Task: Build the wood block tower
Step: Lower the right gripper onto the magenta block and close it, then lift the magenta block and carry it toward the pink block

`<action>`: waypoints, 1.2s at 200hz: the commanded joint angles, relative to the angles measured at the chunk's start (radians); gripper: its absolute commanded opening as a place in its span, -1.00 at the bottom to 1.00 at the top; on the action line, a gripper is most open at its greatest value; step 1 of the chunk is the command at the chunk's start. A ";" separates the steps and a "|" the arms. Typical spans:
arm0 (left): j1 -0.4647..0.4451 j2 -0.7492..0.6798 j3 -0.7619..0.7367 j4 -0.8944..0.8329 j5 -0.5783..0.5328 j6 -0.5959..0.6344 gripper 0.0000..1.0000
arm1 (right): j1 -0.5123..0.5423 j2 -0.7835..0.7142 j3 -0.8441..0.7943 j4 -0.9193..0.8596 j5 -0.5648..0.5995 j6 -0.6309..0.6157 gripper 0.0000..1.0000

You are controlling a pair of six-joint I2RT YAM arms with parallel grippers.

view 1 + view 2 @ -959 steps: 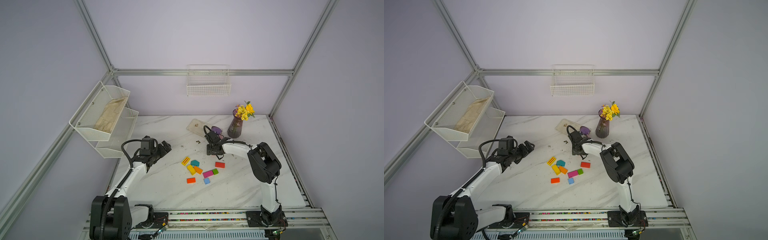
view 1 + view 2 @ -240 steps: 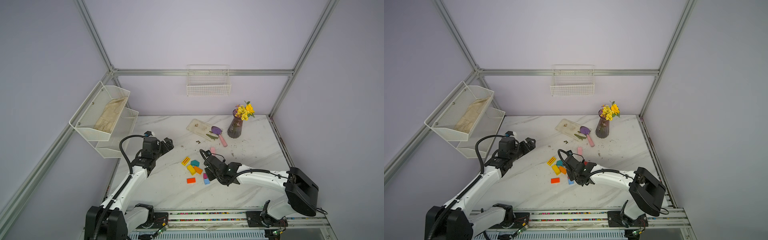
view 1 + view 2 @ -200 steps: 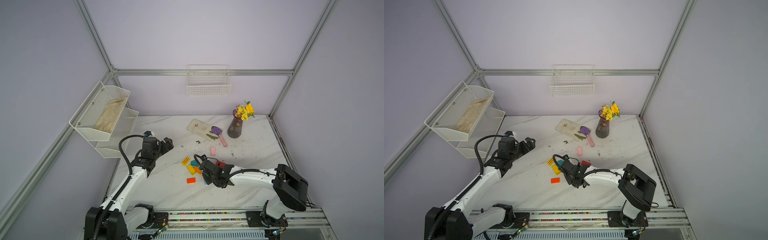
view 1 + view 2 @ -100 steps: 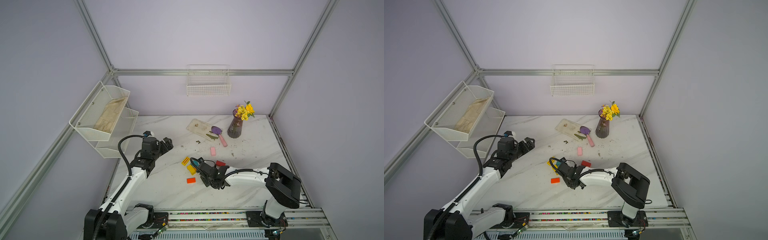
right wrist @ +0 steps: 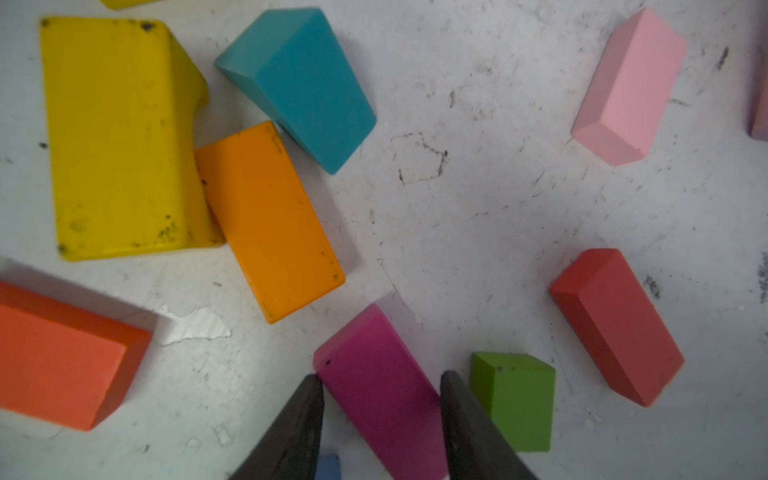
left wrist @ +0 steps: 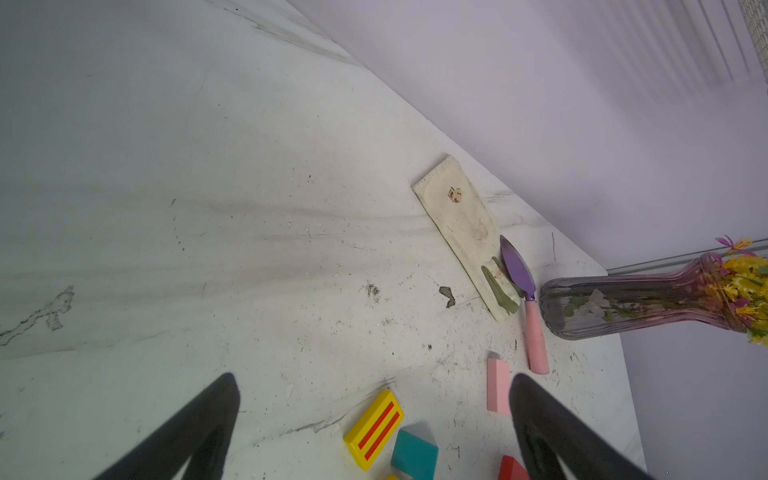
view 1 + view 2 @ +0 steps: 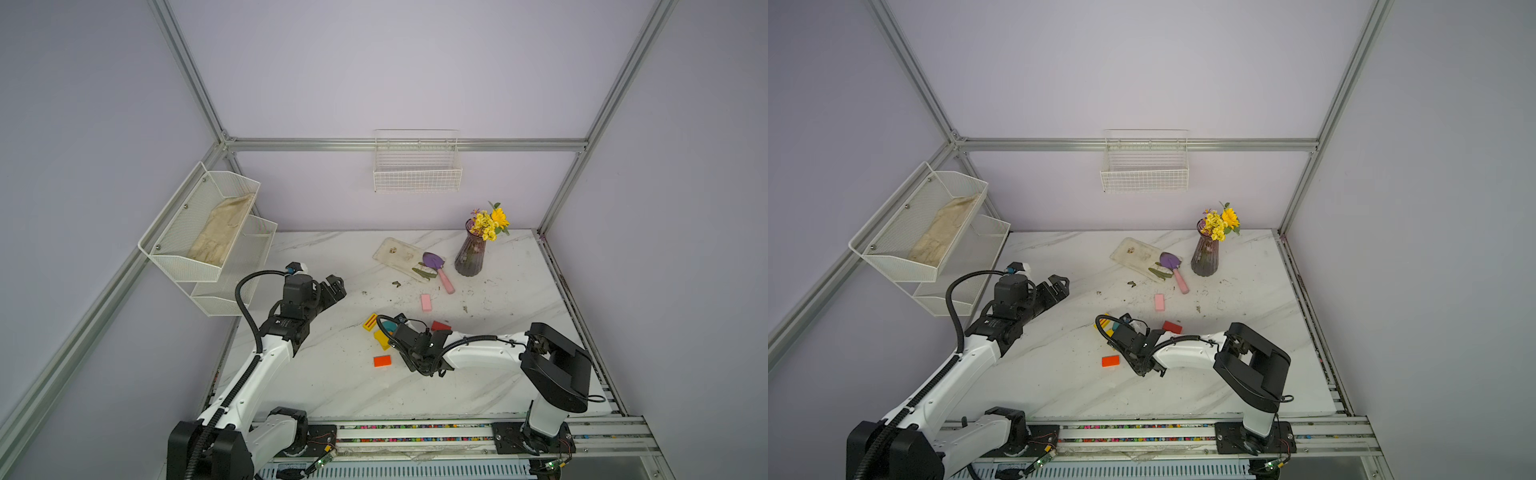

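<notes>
The wood blocks lie loose and flat on the marble table; no tower is in view. My right gripper is low over them, open, one finger on each side of the magenta block, which lies askew between them. Around it are a green block, a red one, a pink one, the teal house-shaped one, an orange one, a yellow one and an orange-red one. A striped yellow block lies beyond. My left gripper hovers open and empty at the left.
At the back stand a purple vase with yellow flowers, a purple trowel and a soiled pale cloth. A white wire shelf hangs at the left and a wire basket on the back wall. Dirt specks dot the table.
My right gripper has moved from further back on the table to over the block cluster, and it now covers the magenta and green blocks in the top views. The left arm has risen a little.
</notes>
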 commanded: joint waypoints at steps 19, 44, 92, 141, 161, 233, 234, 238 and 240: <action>-0.002 -0.019 0.029 0.010 -0.010 0.010 1.00 | -0.035 0.013 -0.002 -0.025 -0.029 0.017 -0.02; -0.002 -0.021 0.031 0.007 -0.007 0.010 1.00 | -0.054 0.024 -0.002 -0.023 -0.054 0.018 -0.06; -0.002 -0.023 0.030 0.008 -0.006 0.009 0.99 | -0.071 0.038 0.000 -0.020 -0.082 0.015 -0.20; -0.001 -0.019 0.032 0.008 -0.001 0.009 1.00 | -0.075 0.039 0.003 -0.017 -0.096 0.015 -0.45; -0.002 -0.023 0.032 0.009 -0.001 0.007 1.00 | -0.074 0.034 0.004 -0.018 -0.091 0.018 -0.51; -0.001 -0.026 0.023 0.014 -0.021 0.022 1.00 | -0.076 -0.073 0.103 -0.103 -0.047 0.091 -0.71; -0.001 -0.026 0.024 0.015 -0.020 0.022 1.00 | -0.076 -0.074 0.108 -0.105 -0.047 0.093 -0.71; -0.001 -0.028 0.025 0.012 -0.019 0.023 1.00 | -0.077 -0.079 0.129 -0.114 -0.042 0.101 -0.72; -0.002 -0.030 0.025 0.012 -0.019 0.024 1.00 | -0.077 -0.081 0.139 -0.118 -0.040 0.105 -0.73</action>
